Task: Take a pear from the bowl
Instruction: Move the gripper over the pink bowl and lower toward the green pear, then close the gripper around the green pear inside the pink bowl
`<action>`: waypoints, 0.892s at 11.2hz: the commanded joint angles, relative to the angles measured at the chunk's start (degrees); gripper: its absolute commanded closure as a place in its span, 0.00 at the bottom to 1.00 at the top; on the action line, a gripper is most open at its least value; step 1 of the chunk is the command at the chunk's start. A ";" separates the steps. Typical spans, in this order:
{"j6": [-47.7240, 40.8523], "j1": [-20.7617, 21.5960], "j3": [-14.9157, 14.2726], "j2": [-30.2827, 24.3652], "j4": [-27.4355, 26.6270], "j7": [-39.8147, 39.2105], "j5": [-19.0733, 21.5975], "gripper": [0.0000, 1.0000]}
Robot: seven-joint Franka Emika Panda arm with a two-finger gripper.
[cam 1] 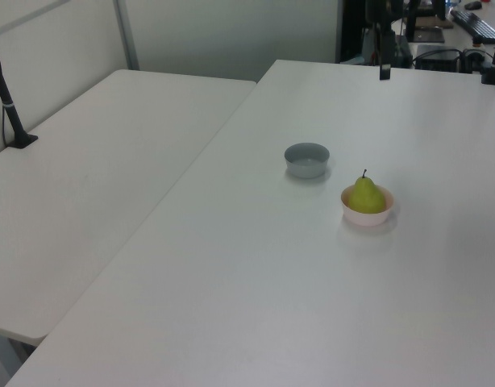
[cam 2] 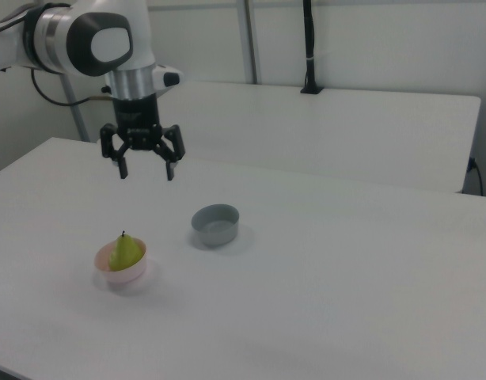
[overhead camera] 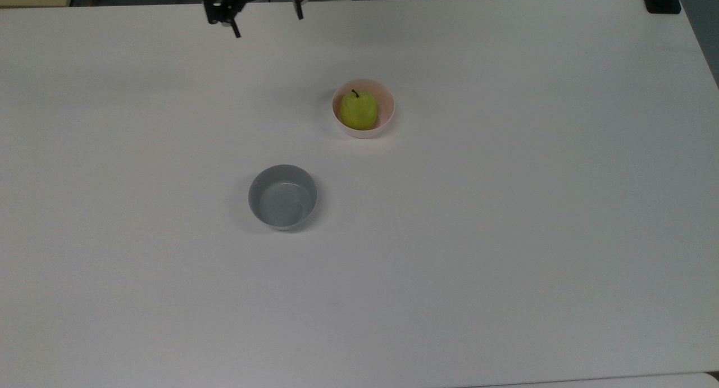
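Tool point(cam 2: 145, 171) hangs in the air above the surface point(cam 2: 346, 269), its two dark fingers point(cam 2: 171, 169) spread wide apart and pointing down, with nothing between them. It is carried by a white and grey arm point(cam 2: 93, 39) that enters from the right view's upper left. Largest item under inspection is the surface, a white top; a second white table point(cam 1: 86, 177) adjoins it, lying beyond the tool in the right view. In the top view the tool point(overhead camera: 264, 23) sits at the upper edge, over the far margin of the surface. The grey bowl point(cam 2: 215, 225) stands below the tool and toward the right view's right, well apart from it, upright, its inside bare. The bowl point(cam 2: 122, 267), pale pink, stands lower in the right view than the tool and almost directly beneath it in picture terms, also well apart and untouched. The two bowls are near each other but not touching. The pear point(cam 2: 125, 251), yellow-green, sits upright inside the pink bowl, its short dark stem pointing up and its top rising above the rim. In the top view the pear point(overhead camera: 359, 109) lies below the tool and toward the top view's right.
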 commanded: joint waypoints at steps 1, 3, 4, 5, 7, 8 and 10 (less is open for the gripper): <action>2.50 1.96 4.03 -2.15 -8.21 4.59 0.55 0.00; 13.88 2.05 8.78 -2.06 -16.19 17.12 0.64 0.00; 18.65 2.05 10.19 -1.97 -19.37 21.62 0.64 0.00; 22.17 2.40 10.99 -1.89 -22.53 24.10 0.64 0.00; 28.94 3.72 11.26 -1.62 -27.02 25.89 0.56 0.01; 30.80 3.72 11.34 -0.75 -27.83 25.89 0.47 0.02; 33.89 3.72 11.35 1.71 -27.84 25.80 -1.45 0.03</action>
